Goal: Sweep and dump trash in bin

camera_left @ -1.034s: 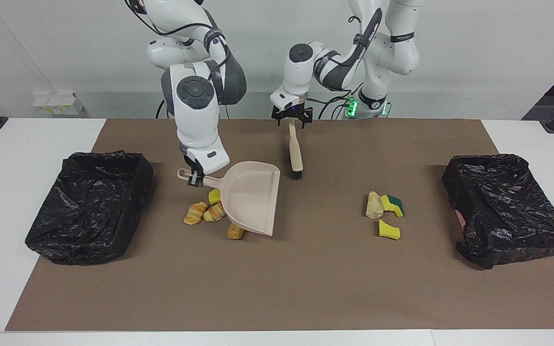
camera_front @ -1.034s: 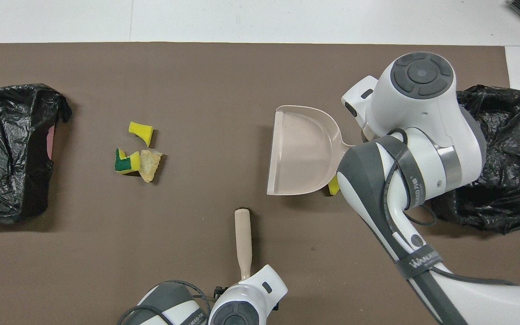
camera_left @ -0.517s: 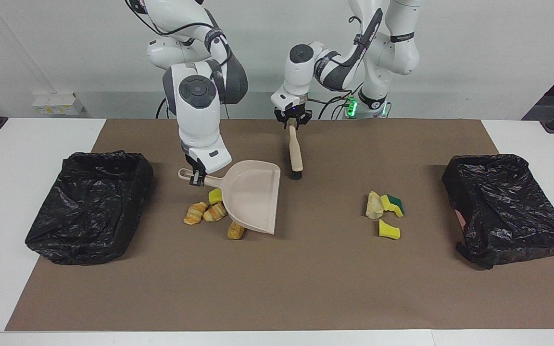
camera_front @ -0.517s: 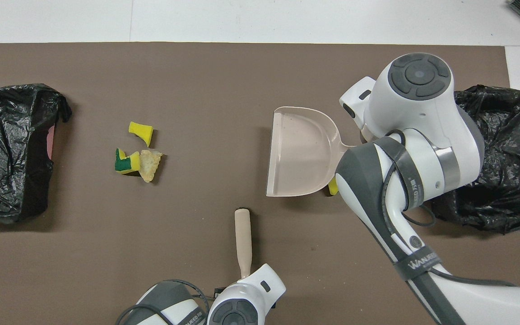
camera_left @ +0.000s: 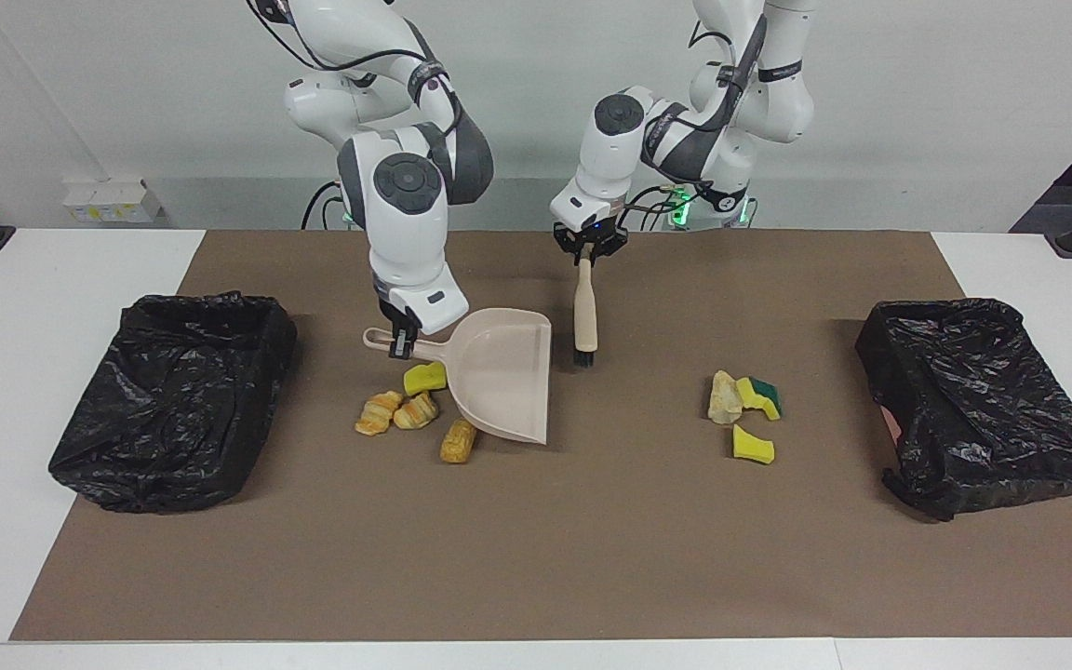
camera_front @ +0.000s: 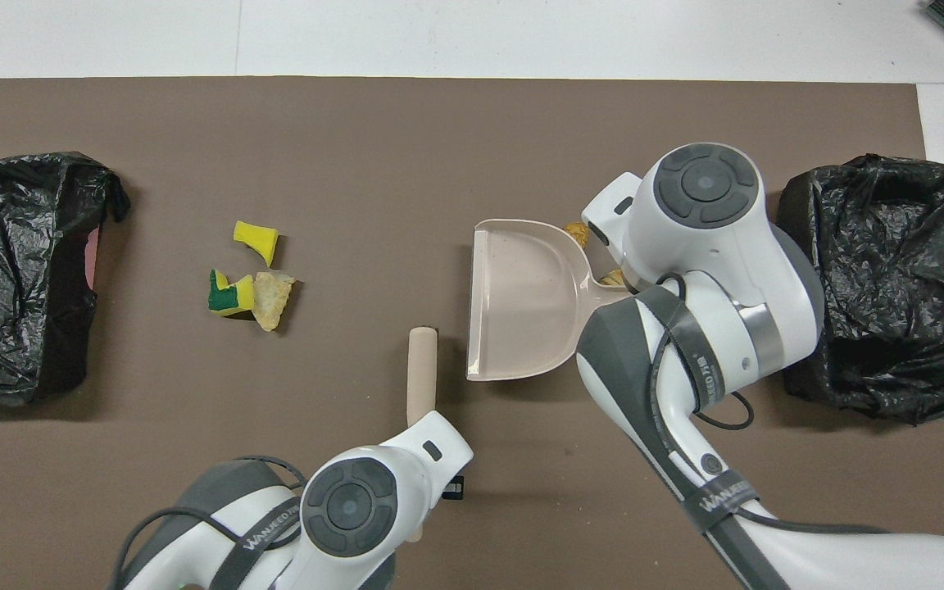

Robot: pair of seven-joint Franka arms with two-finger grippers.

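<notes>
Dustpan (camera_left: pixel 502 372) held over mid-table beside four trash pieces (camera_left: pixel 415 409), brush (camera_left: pixel 583 314) hanging just beside it toward the left arm's end, three more trash pieces (camera_left: pixel 743 408) near that end's bin (camera_left: pixel 973 400), second bin (camera_left: pixel 173 395) at the right arm's end.

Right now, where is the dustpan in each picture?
Facing view: the dustpan is just short of the middle, held by its handle in the right gripper, beside the pastries.
Overhead view: the dustpan is just past the middle.
Shared landmark: the brush right beside it.
</notes>
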